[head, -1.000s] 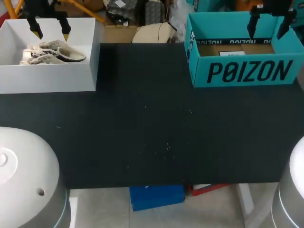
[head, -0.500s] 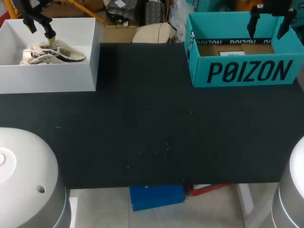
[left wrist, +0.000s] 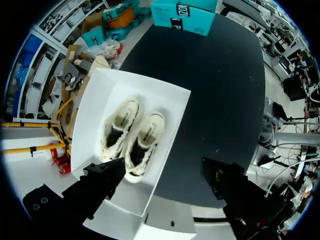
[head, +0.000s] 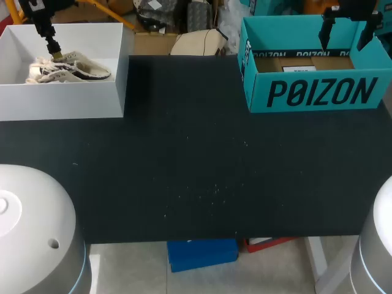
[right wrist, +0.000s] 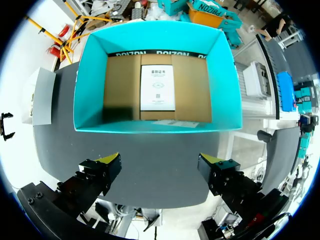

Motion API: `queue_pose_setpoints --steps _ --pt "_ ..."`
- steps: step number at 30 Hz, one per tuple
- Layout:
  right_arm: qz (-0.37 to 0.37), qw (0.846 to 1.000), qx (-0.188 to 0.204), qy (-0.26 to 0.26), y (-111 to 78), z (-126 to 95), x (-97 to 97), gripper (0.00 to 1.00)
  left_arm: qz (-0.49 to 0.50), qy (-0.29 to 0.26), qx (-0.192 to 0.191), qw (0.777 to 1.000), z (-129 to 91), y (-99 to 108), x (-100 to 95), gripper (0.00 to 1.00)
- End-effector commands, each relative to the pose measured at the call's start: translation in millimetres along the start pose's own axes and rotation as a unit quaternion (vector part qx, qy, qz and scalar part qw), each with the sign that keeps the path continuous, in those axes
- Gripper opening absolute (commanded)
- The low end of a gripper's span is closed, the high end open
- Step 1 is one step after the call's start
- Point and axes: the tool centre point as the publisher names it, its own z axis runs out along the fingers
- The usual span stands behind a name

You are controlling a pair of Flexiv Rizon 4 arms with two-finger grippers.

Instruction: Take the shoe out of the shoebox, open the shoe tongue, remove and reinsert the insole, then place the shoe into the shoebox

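A pair of cream shoes with dark trim (head: 67, 68) lies side by side in a white open box (head: 67, 101) at the table's far left. My left gripper (head: 54, 52) hangs over those shoes, open and empty. In the left wrist view the shoes (left wrist: 132, 137) lie ahead of the left gripper (left wrist: 162, 177), inside the white box (left wrist: 175, 125). A teal shoebox (head: 318, 92) stands at the far right. My right gripper (head: 345, 38) hovers above it, open. The right wrist view shows the teal shoebox (right wrist: 85, 85) holding only a cardboard floor and a white card (right wrist: 157, 87), ahead of the right gripper (right wrist: 160, 167).
The black table top (head: 196, 153) stretches between the two boxes. The white bases of my arms stand at the near left corner (head: 30, 226) and the near right corner (head: 380, 245).
My left gripper has turned about its own axis and shifted a little left over the shoes, so its fingers now line up. The right arm has not moved.
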Motion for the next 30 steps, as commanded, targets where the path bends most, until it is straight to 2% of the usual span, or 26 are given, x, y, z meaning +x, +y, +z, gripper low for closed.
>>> queue_pose_setpoints --steps 1,4,5,6,7,8,9,10,11,13,14,15,18,19,20,21,26,30 --pt "0.0 1.0 0.0 0.0 -0.1 0 0.0 1.0 0.508 -0.001 -0.035 0.861 -1 3 2.7 1.0" --pt "0.0 1.0 0.0 0.0 -0.1 0 0.0 1.0 0.508 -0.001 -0.035 0.861 -1 3 2.7 1.0" --pt "0.0 1.0 0.0 0.0 -0.1 0 0.0 1.0 0.484 -0.004 -0.034 0.874 5 2 5.0 0.67" --pt "0.0 1.0 0.0 0.0 -0.1 0 0.0 1.0 0.475 -0.004 -0.028 0.88 9 3 6.6 0.44" --pt "0.0 1.0 0.0 0.0 -0.1 0 0.0 1.0 0.447 -0.002 -0.016 0.895 17 5 5.9 0.35" --pt "0.0 1.0 0.0 0.0 -0.1 0 0.0 1.0 0.429 -0.002 -0.015 0.903 24 8 2.9 0.4" --pt "0.0 1.0 0.0 0.0 -0.1 0 0.0 1.0 0.421 -0.003 -0.018 0.907 29 11 -0.2 0.4" --pt "0.0 1.0 0.0 0.0 -0.1 0 0.0 1.0 0.415 0.0 -0.021 0.91 34 15 -4.0 0.29" --pt "0.0 1.0 0.0 0.0 -0.1 0 0.0 1.0 0.409 0.003 -0.023 0.912 36 17 -6.5 0.29" --pt "0.0 1.0 0.0 0.0 -0.1 0 0.0 1.0 0.406 0.001 -0.034 0.913 44 23 -14.9 0.49" --pt "0.0 1.0 0.0 0.0 -0.1 0 0.0 1.0 0.398 -0.001 -0.035 0.917 47 25 -18.9 0.64" --pt "0.0 1.0 0.0 0.0 -0.1 0 0.0 1.0 0.392 0.002 -0.035 0.919 50 28 -22.7 0.6" --pt "0.0 1.0 0.0 0.0 -0.1 0 0.0 1.0 0.377 0.005 -0.037 0.925 59 32 -33.1 0.69" --pt "0.0 1.0 0.0 0.0 -0.1 0 0.0 1.0 0.377 0.005 -0.039 0.925 63 31 -35.9 0.69" --pt "0.0 1.0 0.0 0.0 -0.1 0 0.0 1.0 0.375 0.006 -0.043 0.926 67 30 -38.7 0.64" --pt "0.0 1.0 0.0 0.0 -0.1 0 0.0 1.0 0.371 0.006 -0.044 0.928 71 30 -41.6 0.64" --pt "0.0 1.0 0.0 0.0 -0.1 0 0.0 1.0 0.352 0.009 -0.054 0.934 88 26 -55.5 0.52" --pt "0.0 1.0 0.0 0.0 -0.1 0 0.0 1.0 0.33 0.01 -0.056 0.942 99 21 -65.2 0.47"
